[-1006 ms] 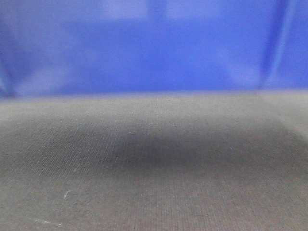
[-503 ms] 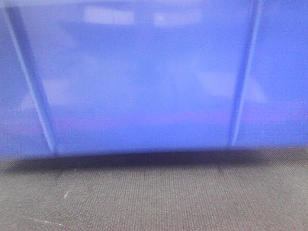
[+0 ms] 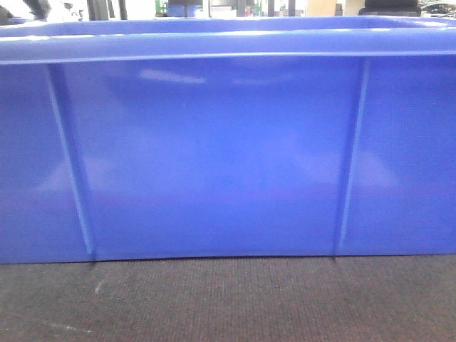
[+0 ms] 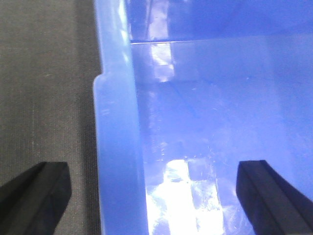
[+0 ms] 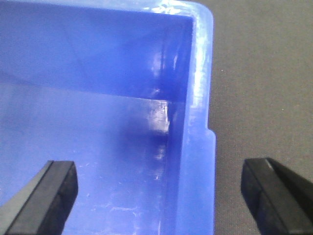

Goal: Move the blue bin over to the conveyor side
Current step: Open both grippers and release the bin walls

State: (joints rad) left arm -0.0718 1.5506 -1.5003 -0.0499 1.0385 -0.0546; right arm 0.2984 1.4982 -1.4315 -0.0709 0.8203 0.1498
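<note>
The blue bin (image 3: 214, 157) fills the front view, its ribbed wall standing on the dark grey woven conveyor side (image 3: 228, 299). In the left wrist view my left gripper (image 4: 154, 191) is open and straddles the bin's left rim (image 4: 115, 122), with one finger (image 4: 36, 191) over the belt and the other inside the bin. My right gripper (image 5: 159, 188) is open too and straddles the right rim (image 5: 200, 122) near a corner. One of its fingers (image 5: 266, 191) is outside, over the belt (image 5: 264, 88). Neither gripper touches the rim. The bin's inside looks empty.
Over the bin's rim, at the top of the front view, blurred room furniture (image 3: 107, 8) shows far behind. The belt surface (image 4: 44, 88) runs along both outer sides of the bin.
In the front view the bin's lower edge has come down from mid-frame to near the bottom. The dark shadow under it has gone. Its rim now shows at the top.
</note>
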